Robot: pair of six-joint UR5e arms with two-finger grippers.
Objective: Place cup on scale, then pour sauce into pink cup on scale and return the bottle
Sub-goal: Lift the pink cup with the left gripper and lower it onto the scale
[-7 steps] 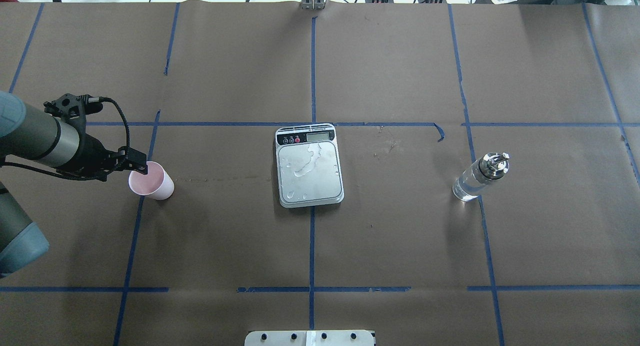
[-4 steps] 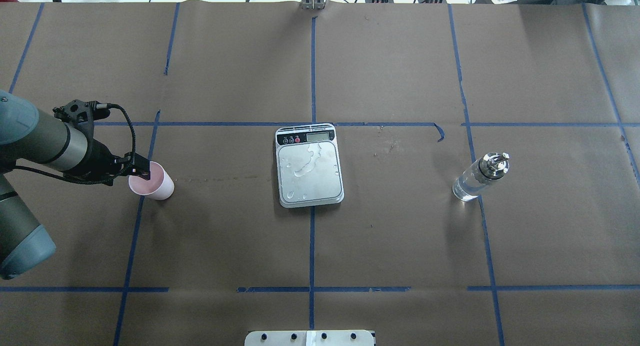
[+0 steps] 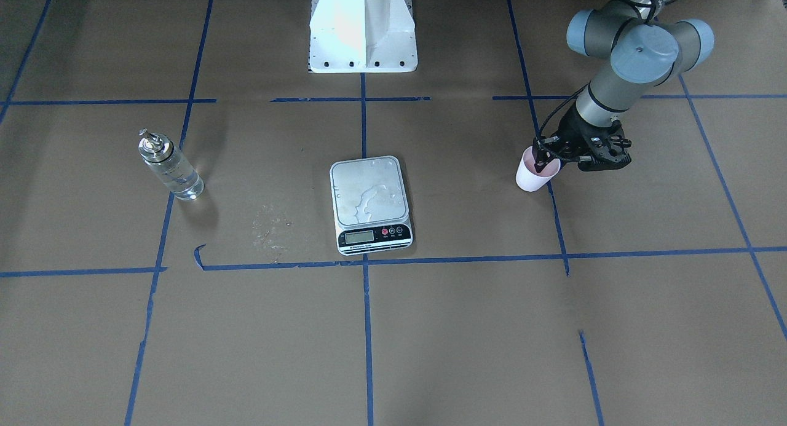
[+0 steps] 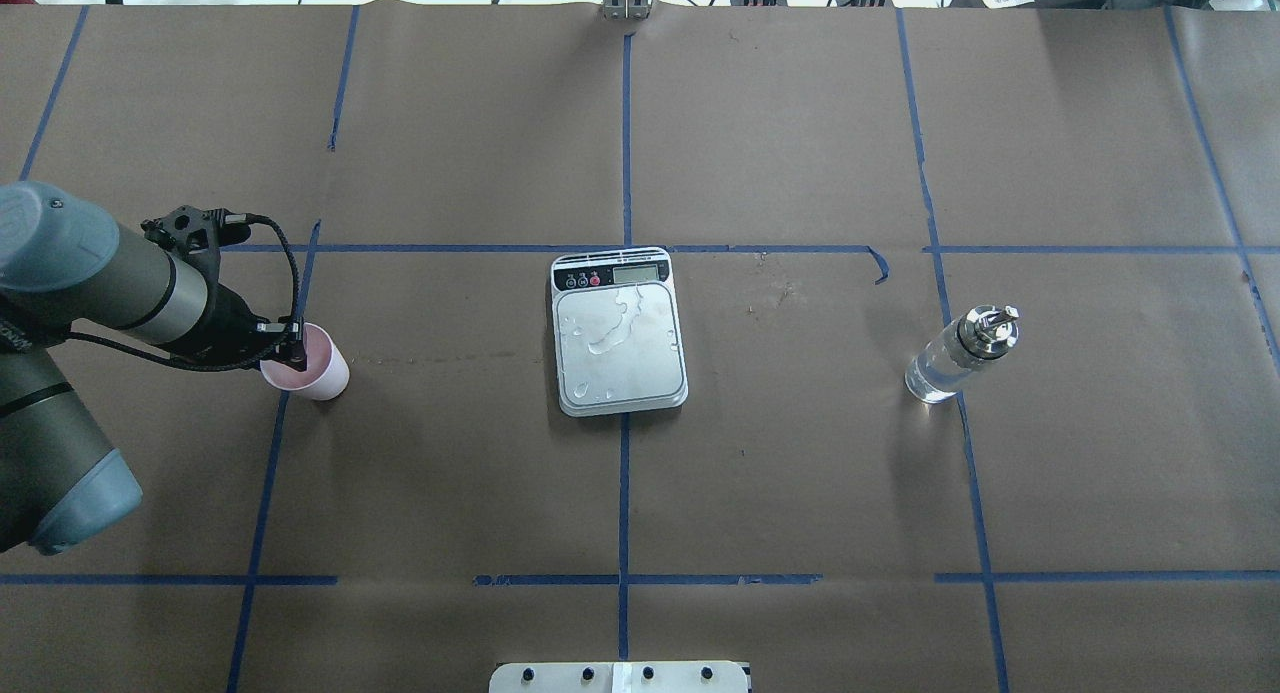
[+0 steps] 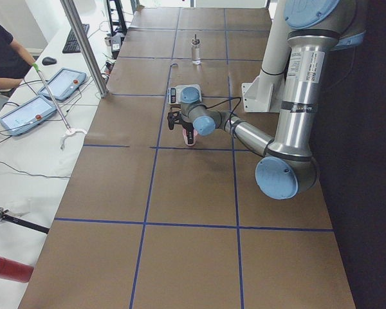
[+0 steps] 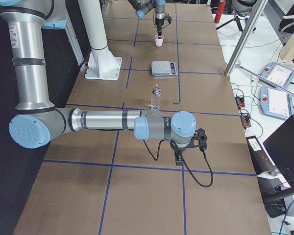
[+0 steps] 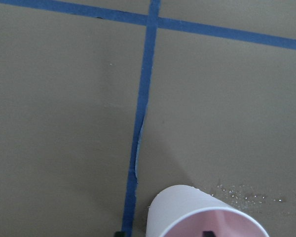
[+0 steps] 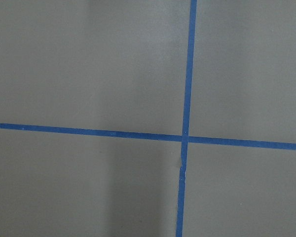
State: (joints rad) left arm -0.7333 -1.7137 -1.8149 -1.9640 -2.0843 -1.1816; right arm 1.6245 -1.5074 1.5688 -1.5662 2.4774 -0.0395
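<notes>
The pale pink cup (image 4: 312, 369) stands upright on the table, well to the left of the scale (image 4: 620, 345) in the overhead view. My left gripper (image 4: 291, 352) reaches down at the cup's rim. In the left wrist view one fingertip (image 7: 205, 232) shows inside the cup (image 7: 187, 210) and the other outside its wall, with the jaws open. The scale's silver platform (image 3: 367, 192) carries water drops. Clear sauce fills the lower part of the bottle (image 4: 955, 359), which stands upright far right of the scale. My right gripper (image 6: 179, 157) hovers over bare table near the bottle's end; I cannot tell its state.
Blue tape lines grid the brown table cover. The white robot base (image 3: 361, 26) stands behind the scale. Dried spill specks (image 3: 270, 228) lie between bottle and scale. A metal pole (image 5: 83, 48), tablets (image 5: 26, 112) and a person's arm (image 5: 3, 58) are off the table's side opposite the robot base.
My left arm has swung forward and its gripper has come down lower onto the cup's rim. The cup, scale and bottle have stayed where they were.
</notes>
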